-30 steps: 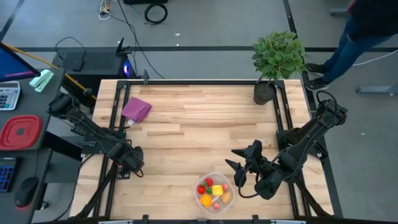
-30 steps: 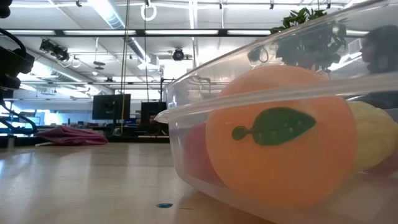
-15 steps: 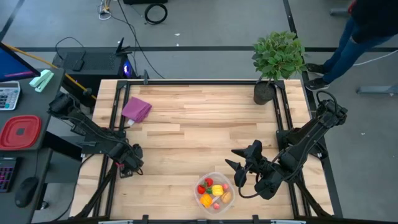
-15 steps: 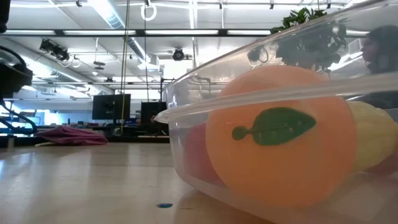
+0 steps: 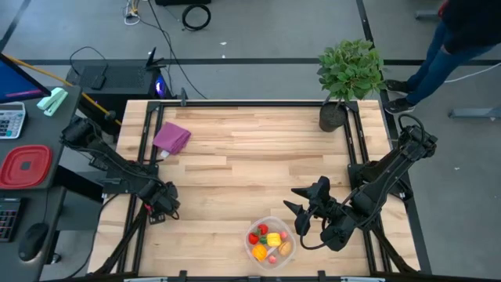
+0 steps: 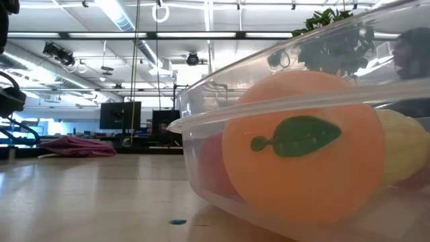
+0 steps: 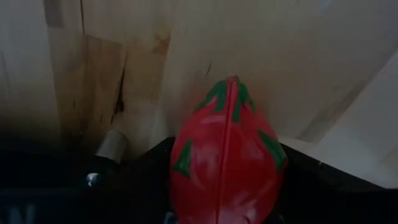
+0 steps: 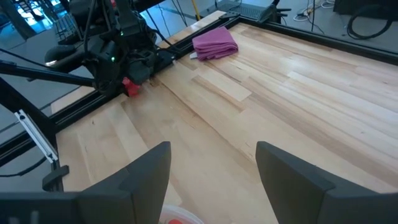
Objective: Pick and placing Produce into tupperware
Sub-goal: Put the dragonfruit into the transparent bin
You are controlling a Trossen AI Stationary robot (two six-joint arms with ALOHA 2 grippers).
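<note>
The tupperware point(image 5: 248, 247) is a round clear tub near the table's near edge, filling the low view point(image 6: 201, 168). Several produce pieces point(image 5: 268, 240) lie in it, among them an orange one with a green leaf point(image 6: 302, 154). My right gripper point(image 5: 301, 213) point(image 8: 211, 180) is open, just right of the tub and apart from it. My left gripper point(image 5: 164, 205) is at the table's left edge, shut on a red produce piece with green marks point(image 7: 227, 155), which also shows in the right wrist view point(image 8: 130, 86). My left gripper pinches the red produce piece between its two fingers point(image 7: 152, 171). The piece's pointed green-marked end point(image 7: 231, 93) sticks out past the fingertips toward the wooden table. Whether it is lifted clear of the table cannot be told.
A purple folded cloth point(image 5: 172, 138) lies at the far left of the table, and a green potted plant point(image 5: 348, 78) stands at the far right corner. A red lidded container point(image 5: 25, 166) sits on the side desk. A person point(image 5: 454, 39) stands beyond the far right corner. Bare wood spans the middle.
In the low view the left arm has sunk a little at the picture's left edge. The right arm, the tub and the produce have stayed still.
</note>
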